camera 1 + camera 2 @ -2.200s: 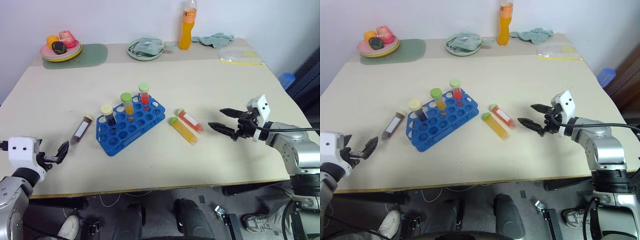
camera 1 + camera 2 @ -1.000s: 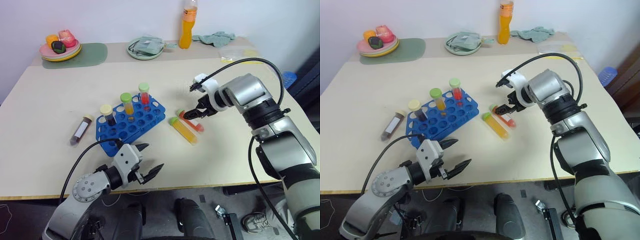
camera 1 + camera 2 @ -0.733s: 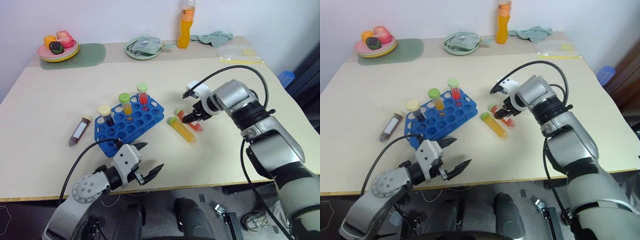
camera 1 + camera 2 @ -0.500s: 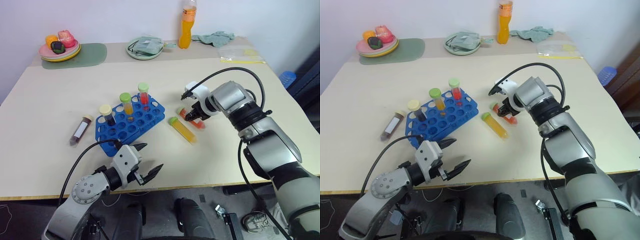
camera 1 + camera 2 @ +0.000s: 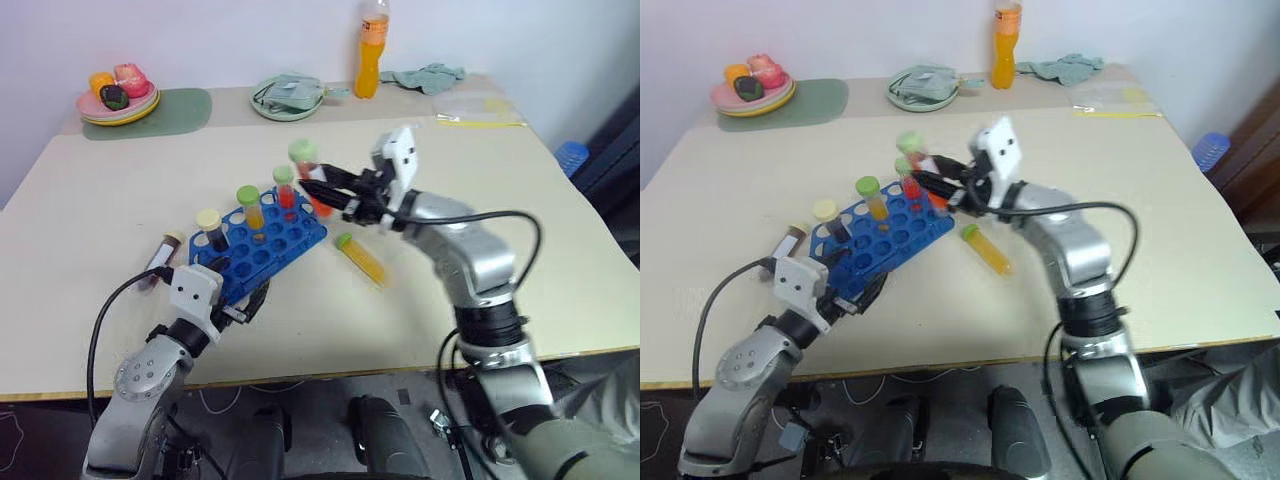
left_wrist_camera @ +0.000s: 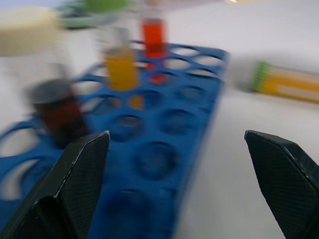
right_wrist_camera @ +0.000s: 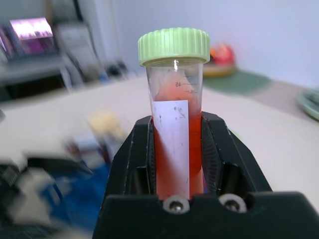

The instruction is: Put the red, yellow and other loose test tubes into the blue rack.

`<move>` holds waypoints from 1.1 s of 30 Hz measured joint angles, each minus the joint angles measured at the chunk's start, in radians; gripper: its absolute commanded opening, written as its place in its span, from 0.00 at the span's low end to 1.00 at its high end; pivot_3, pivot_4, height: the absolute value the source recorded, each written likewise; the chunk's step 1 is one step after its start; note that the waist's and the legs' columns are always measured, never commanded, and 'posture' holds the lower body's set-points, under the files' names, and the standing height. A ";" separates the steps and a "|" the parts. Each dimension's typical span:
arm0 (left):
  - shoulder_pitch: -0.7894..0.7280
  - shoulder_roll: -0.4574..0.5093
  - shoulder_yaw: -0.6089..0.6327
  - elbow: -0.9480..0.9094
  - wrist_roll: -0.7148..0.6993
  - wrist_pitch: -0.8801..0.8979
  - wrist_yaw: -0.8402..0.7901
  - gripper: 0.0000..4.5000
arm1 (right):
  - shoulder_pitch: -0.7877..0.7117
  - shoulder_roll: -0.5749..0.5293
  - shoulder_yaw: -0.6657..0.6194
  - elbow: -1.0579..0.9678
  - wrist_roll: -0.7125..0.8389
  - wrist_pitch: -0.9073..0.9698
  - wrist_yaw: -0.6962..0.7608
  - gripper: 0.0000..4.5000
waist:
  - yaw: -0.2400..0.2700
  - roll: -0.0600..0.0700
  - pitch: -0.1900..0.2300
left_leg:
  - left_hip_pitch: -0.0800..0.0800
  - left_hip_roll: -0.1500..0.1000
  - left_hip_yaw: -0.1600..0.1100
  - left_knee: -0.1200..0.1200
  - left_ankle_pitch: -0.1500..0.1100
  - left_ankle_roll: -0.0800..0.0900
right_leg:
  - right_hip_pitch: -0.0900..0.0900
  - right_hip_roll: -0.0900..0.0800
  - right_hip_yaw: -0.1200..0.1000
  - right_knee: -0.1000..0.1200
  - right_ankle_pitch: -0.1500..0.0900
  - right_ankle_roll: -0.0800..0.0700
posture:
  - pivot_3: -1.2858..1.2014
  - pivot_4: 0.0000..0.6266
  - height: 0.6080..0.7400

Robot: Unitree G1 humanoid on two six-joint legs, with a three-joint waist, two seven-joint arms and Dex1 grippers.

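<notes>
1. Since a second ago the right gripper (image 7: 175,164) has lifted the red tube (image 7: 174,119) off the table (image 5: 520,290), where it lay beside the yellow tube (image 5: 360,258), and carried it over toward the blue rack (image 5: 262,247). The left gripper (image 5: 248,302) has swung from the table's near edge to the rack's near end.
2. Far left, by the back edge, a stack of plates (image 5: 117,103) holds toy food on a green mat (image 5: 170,108).
3. The dark tube with the cream cap (image 5: 162,258) lies on the table just beside the rack's left end.
4. The left gripper sits at the rack's near corner, fingers (image 6: 79,179) spread wide; nothing is between them.
5. The blue rack stands slantwise mid-table with three capped tubes upright in it: dark liquid (image 5: 210,230), yellow (image 5: 248,206), red (image 5: 285,186).
6. The red tube with a green cap hangs in the air above the rack's far right end, pinched by the right gripper's fingers (image 7: 227,154), which are pressed against its sides.
7. The yellow tube lies on the table just right of the rack.
8. Along the back edge: a green bowl with cloth (image 5: 289,97), an orange bottle (image 5: 372,50), a crumpled cloth (image 5: 430,77), a clear bag (image 5: 478,108).
</notes>
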 measured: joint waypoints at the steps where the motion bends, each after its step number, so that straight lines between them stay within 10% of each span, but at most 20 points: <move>1: -0.003 -0.006 0.009 0.003 0.000 0.000 0.009 1.00 | 0.015 0.053 0.008 0.017 -0.021 -0.046 -0.050 0.17 | 0.001 0.000 0.000 | 0.000 0.000 0.000 0.000 0.000 0.000 | 0.000 -0.001 0.000 -0.001 0.000 0.000 | 0.52 0.24 1.00; 6: -0.037 -0.016 0.021 -0.006 -0.020 0.003 0.021 1.00 | 0.050 0.213 0.022 0.211 -0.101 -0.245 -0.237 0.17 | 0.000 -0.001 -0.001 | 0.000 -0.001 0.000 0.000 0.000 -0.001 | 0.000 -0.001 0.000 -0.001 0.000 0.000 | 0.52 0.24 1.00; 33: -0.053 0.010 0.015 -0.121 -0.064 0.130 0.039 1.00 | 0.040 0.219 -0.003 0.525 -0.177 -0.554 -0.324 0.17 | -0.006 0.000 0.000 | 0.001 0.000 0.000 -0.001 0.000 0.000 | 0.000 0.001 0.000 0.000 0.000 0.000 | 0.52 0.24 1.00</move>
